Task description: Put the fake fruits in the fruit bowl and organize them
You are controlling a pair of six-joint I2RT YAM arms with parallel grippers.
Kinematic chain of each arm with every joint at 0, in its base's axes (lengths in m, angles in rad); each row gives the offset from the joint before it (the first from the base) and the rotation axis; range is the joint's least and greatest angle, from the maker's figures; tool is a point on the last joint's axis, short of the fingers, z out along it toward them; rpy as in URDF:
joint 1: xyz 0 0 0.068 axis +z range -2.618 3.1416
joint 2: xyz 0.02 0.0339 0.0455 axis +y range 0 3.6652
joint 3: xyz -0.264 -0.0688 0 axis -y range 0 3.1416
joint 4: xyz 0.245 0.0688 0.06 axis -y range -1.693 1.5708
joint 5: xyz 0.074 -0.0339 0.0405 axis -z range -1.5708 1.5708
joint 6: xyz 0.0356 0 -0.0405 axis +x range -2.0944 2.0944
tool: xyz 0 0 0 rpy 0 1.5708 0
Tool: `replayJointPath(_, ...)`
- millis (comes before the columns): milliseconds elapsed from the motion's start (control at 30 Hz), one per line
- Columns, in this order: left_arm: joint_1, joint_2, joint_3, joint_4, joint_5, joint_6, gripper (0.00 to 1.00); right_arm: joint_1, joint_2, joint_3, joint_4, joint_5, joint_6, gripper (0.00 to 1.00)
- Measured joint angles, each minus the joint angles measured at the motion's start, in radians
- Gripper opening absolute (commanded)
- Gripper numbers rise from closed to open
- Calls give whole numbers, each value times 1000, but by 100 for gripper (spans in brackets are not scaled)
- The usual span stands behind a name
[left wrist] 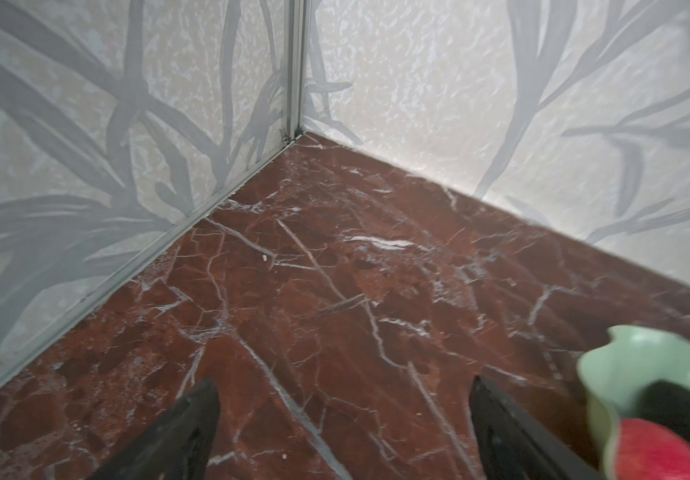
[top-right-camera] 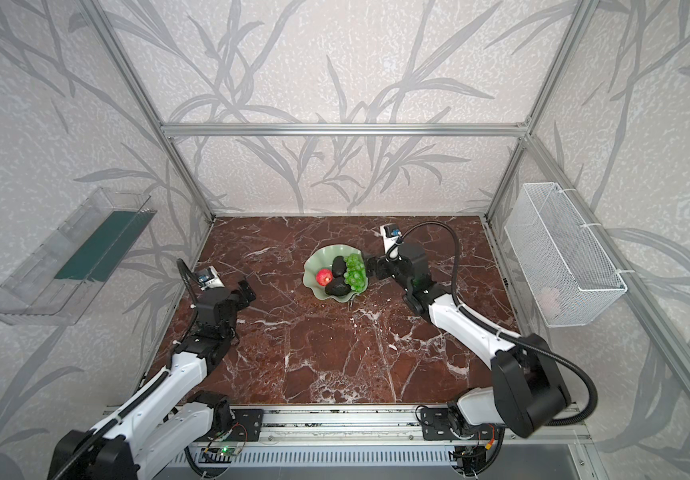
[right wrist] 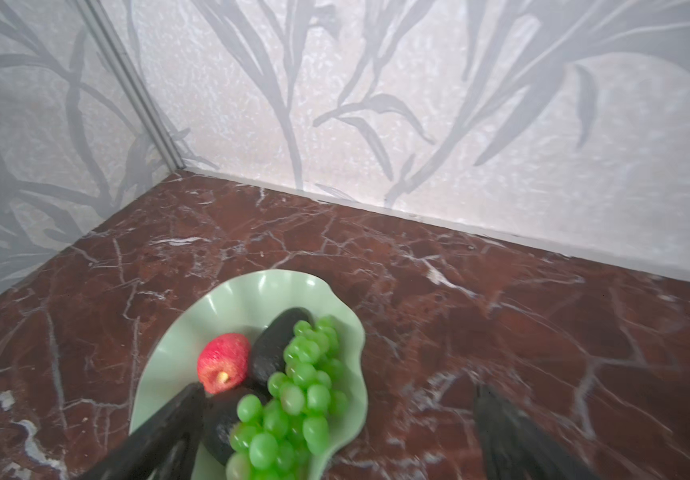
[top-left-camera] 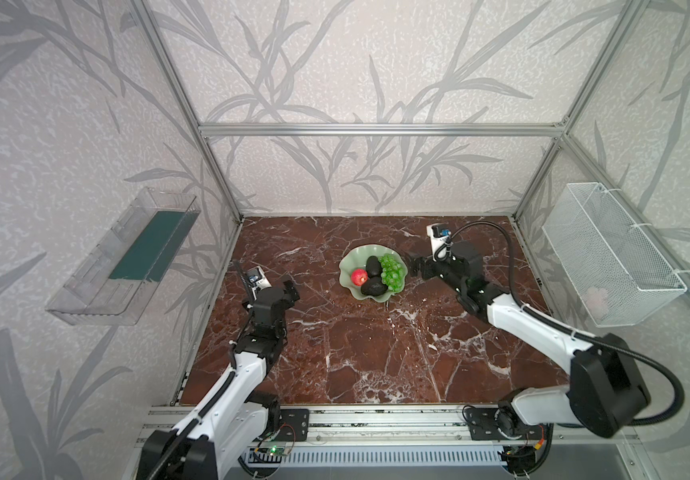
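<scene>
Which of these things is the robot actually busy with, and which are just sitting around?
Part of the job: fruit bowl, and lying in it the red apple, far avocado, near avocado and green grapes.

Just sitting around: clear plastic tray on the left wall, white wire basket on the right wall.

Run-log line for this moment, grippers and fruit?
left gripper open, empty | right gripper open at bowl | apple, far avocado, near avocado, grapes in bowl
</scene>
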Motion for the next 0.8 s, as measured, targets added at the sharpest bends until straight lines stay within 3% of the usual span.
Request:
replayJointPath(200,5,211,-66,280,-34,172,98,-92,-169,-243,0,240,-30,99)
replayJointPath(400,26,356,-108,510,-60,232,99,-151,-119,-402,91,349,-81,99)
replayJointPath(633,39,553,-90,743,-53,298,99,-194,80,-463,401,391,-151,99)
replayJointPath(800,69,559,-56,700,-27,294,99,-244,237,-467,612,297,-192,99)
